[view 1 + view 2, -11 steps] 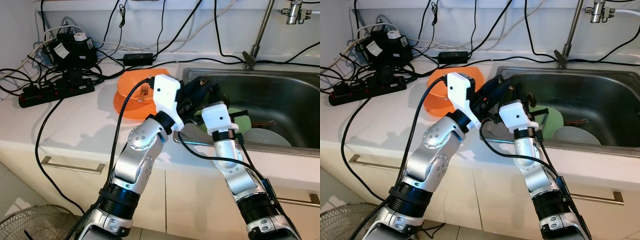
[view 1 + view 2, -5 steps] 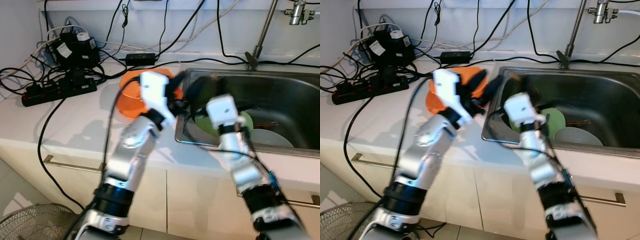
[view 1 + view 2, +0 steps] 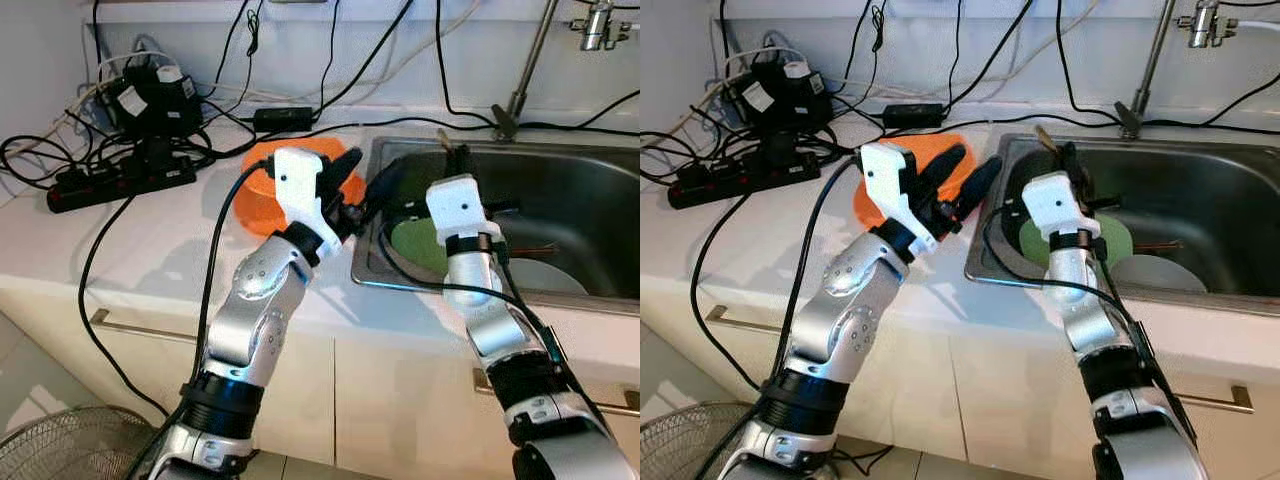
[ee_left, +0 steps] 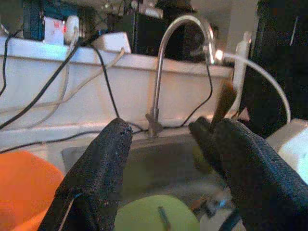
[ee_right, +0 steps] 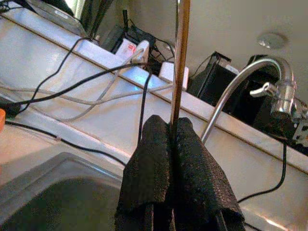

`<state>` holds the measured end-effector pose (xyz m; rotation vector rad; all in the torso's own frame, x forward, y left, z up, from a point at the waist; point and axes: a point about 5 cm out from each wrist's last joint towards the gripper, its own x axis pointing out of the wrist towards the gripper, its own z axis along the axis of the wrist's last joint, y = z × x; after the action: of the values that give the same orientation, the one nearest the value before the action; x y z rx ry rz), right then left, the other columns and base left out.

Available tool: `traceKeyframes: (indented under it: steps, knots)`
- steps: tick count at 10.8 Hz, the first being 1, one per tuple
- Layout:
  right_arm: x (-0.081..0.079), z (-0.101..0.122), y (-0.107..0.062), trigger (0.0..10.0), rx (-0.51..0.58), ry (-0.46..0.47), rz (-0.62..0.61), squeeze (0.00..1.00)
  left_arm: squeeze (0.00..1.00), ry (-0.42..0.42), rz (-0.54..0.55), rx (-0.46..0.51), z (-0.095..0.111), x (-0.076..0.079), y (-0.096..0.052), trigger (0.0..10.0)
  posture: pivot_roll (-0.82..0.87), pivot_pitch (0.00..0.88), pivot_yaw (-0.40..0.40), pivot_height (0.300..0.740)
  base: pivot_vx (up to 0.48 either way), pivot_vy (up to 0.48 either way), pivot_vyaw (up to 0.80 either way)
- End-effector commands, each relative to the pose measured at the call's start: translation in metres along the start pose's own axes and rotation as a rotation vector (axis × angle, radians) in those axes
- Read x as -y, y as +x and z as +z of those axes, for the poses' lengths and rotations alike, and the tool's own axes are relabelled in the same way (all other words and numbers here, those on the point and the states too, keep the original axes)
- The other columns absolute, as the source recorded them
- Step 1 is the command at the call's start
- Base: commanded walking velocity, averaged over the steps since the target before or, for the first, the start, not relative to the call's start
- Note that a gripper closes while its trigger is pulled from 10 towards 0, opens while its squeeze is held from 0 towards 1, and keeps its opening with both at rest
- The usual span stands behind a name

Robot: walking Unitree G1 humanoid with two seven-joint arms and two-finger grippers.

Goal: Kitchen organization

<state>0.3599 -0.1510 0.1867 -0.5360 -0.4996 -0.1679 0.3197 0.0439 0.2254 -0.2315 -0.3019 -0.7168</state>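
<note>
Hidden, cut off or too small to read

The right gripper (image 5: 174,144) pinches a thin brown stick (image 5: 181,57) whose upper end runs off the frame at 12 o'clock — its lower end is buried between the black fingers (image 5: 149,163). In the sink (image 3: 1200,170), the right arm covers the green plate (image 3: 1110,240) at 9 o'clock and overlaps the white plate (image 3: 1160,272) — a thin reddish thing at 3 o'clock is too small to name. The left gripper (image 3: 962,180) hides part of the orange bowl (image 3: 930,155). The fan (image 3: 70,445) is cut at 7 o'clock.
</note>
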Motion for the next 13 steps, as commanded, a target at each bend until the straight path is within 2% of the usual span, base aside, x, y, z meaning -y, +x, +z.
traceKeyframes:
  steps: [1, 2, 3, 6, 7, 10, 11, 13]
  knots:
    - [0.006, 0.001, 0.009, 10.0, -0.007, 0.01, -0.028, 0.0, 0.0, 0.046, -0.022, -0.066, -0.007, 0.001, -0.005, 10.0, 0.04, 0.0, 0.102, 0.74, 0.0, 0.0, 0.0]
    - [0.008, -0.007, 0.01, 10.0, -0.06, 0.012, -0.03, 0.0, 0.0, 0.121, -0.069, -0.198, -0.028, 0.001, -0.014, 10.0, 0.05, 0.0, 0.099, 0.74, 0.0, 0.0, 0.0]
    - [0.009, -0.01, 0.011, 10.0, -0.077, 0.023, -0.031, 0.0, 0.0, 0.128, -0.077, -0.228, -0.033, 0.001, -0.017, 10.0, 0.05, 0.0, 0.097, 0.74, 0.0, 0.0, 0.0]
    - [0.015, -0.016, 0.017, 10.0, -0.119, 0.048, -0.045, 0.0, 0.0, 0.118, -0.073, -0.326, -0.047, -0.006, -0.04, 10.0, 0.06, 0.0, 0.095, 0.74, 0.0, 0.0, 0.0]
    - [0.016, -0.023, 0.017, 10.0, -0.168, 0.078, -0.045, 0.0, 0.0, 0.124, -0.076, -0.359, -0.052, -0.009, -0.048, 10.0, 0.06, 0.0, 0.096, 0.74, 0.0, 0.0, 0.0]
    - [0.015, -0.039, 0.013, 10.0, -0.282, 0.171, -0.023, 0.0, 0.0, 0.133, -0.083, -0.401, -0.058, -0.01, -0.053, 10.0, 0.07, 0.0, 0.092, 0.74, 0.0, 0.0, 0.0]
    - [0.014, -0.041, 0.012, 10.0, -0.294, 0.198, -0.003, 0.0, 0.0, 0.125, -0.094, -0.404, -0.059, -0.008, -0.054, 10.0, 0.07, 0.0, 0.092, 0.74, 0.0, 0.0, 0.0]
    - [0.012, -0.042, 0.014, 10.0, -0.309, 0.312, 0.041, 0.0, 0.0, 0.113, -0.108, -0.411, -0.061, -0.004, -0.055, 10.0, 0.07, 0.0, 0.09, 0.74, 0.0, 0.0, 0.0]
